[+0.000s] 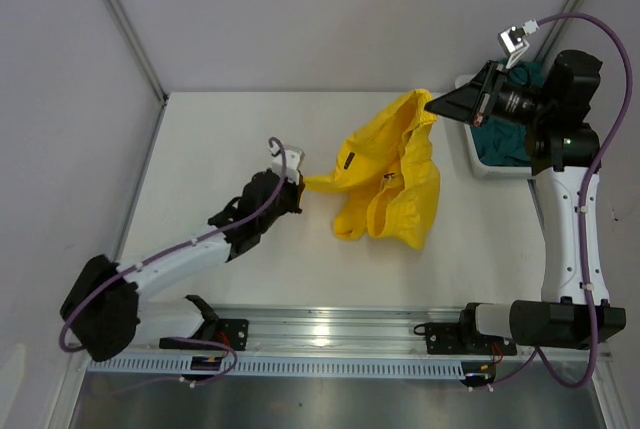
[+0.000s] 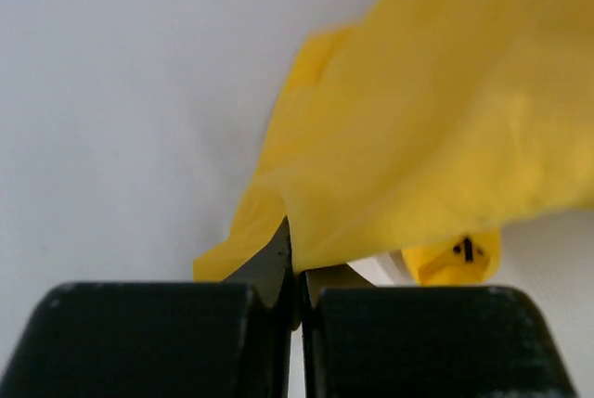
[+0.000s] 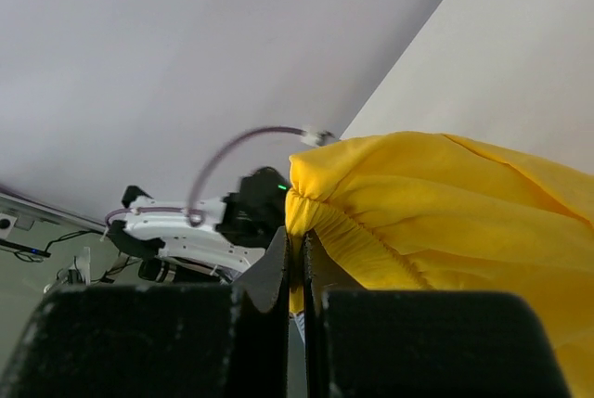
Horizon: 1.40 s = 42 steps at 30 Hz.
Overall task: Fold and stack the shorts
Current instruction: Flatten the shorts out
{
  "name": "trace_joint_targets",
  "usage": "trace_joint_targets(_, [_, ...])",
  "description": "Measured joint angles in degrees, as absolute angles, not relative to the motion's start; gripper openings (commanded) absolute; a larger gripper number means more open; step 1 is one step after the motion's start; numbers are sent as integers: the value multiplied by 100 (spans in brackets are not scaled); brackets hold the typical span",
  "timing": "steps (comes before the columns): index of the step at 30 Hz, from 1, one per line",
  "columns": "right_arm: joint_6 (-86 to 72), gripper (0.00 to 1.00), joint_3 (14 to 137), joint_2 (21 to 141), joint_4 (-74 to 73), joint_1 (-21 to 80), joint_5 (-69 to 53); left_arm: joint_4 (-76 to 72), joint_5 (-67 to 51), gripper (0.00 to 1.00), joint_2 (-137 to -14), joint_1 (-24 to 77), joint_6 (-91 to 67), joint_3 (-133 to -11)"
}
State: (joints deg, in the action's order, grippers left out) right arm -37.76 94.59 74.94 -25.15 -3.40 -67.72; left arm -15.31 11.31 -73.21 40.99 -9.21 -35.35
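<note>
Left claw and right claw are closed on the yellow shorts, slung between them; limp fabric, best pinched at edges.

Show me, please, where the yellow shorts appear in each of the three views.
Top external: yellow shorts at centre, held between left hand and right hand.
Left wrist: upper right, a corner pinched in the left hand.
Right wrist: lower right, an edge pinched in the right hand.
Shared landmark: the left arm's purple cable, in top and right wrist views.
</note>
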Motion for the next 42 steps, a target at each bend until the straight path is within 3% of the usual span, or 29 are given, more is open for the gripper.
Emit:
trace_joint_targets(11, [-3677,0,9356,7054,-2823,163,-6624,985,2390,0,-4974,4097,-816,-6477])
trace_joint_targets(26, [-5151,0,10099,5747,-1789,593,-6823,2558,2222,0,-3402,4099,-593,-8379])
trace_joint_targets(37, [-5647,0,10082,5398,-1579,611,-6982,2947,2086,0,-3022,4099,-495,-8582])
trace_joint_targets(42, [-5238,0,9102,5461,-1647,598,-6884,2491,2392,0,-3186,4099,-311,-8114])
